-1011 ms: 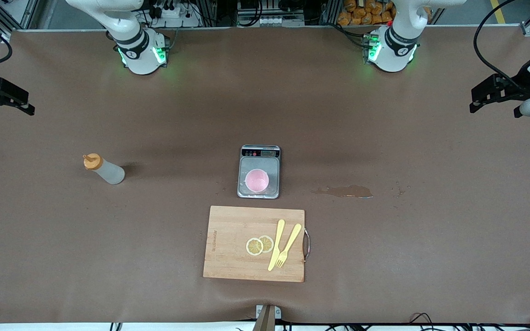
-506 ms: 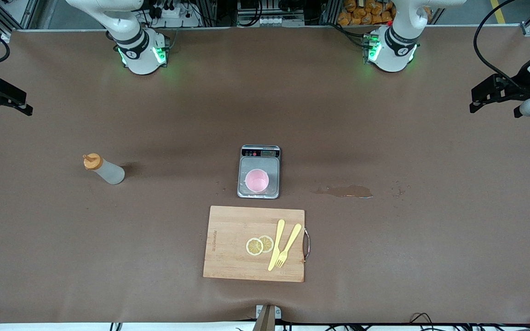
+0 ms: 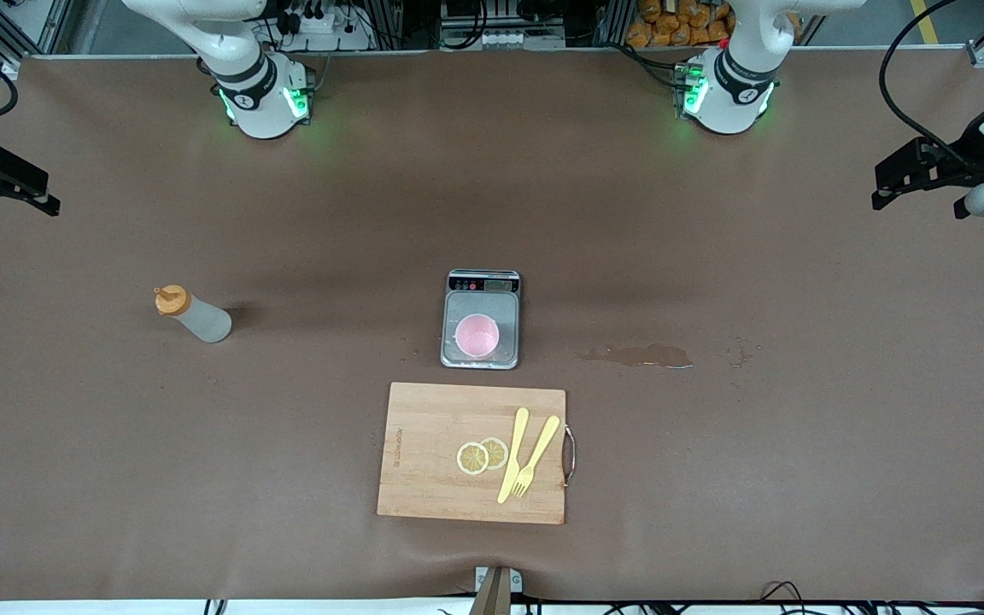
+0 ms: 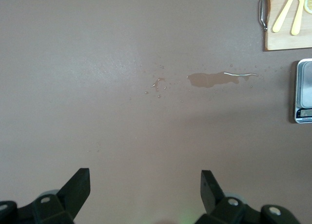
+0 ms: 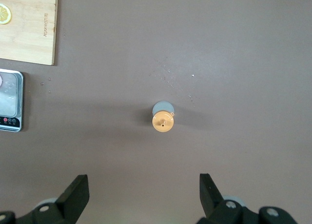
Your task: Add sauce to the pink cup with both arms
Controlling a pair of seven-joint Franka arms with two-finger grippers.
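The sauce bottle (image 3: 193,314), greyish-white with an orange cap, stands upright on the table toward the right arm's end. It also shows from above in the right wrist view (image 5: 163,119). The pink cup (image 3: 477,335) sits on a steel scale (image 3: 481,295) at the table's middle. My right gripper (image 3: 39,195) hangs open and empty over the table's end, high above the bottle; its own view shows the jaws wide apart (image 5: 142,182). My left gripper (image 3: 885,184) is open and empty over the other end of the table (image 4: 145,180).
A wooden cutting board (image 3: 424,453) with two lemon slices (image 3: 482,455), a yellow knife (image 3: 512,453) and a yellow fork (image 3: 535,457) lies nearer to the front camera than the scale. A brown spill stain (image 3: 641,354) lies beside the scale toward the left arm's end, also in the left wrist view (image 4: 214,79).
My right gripper has shifted slightly toward its end of the table. The left arm, bottle and cup have not moved.
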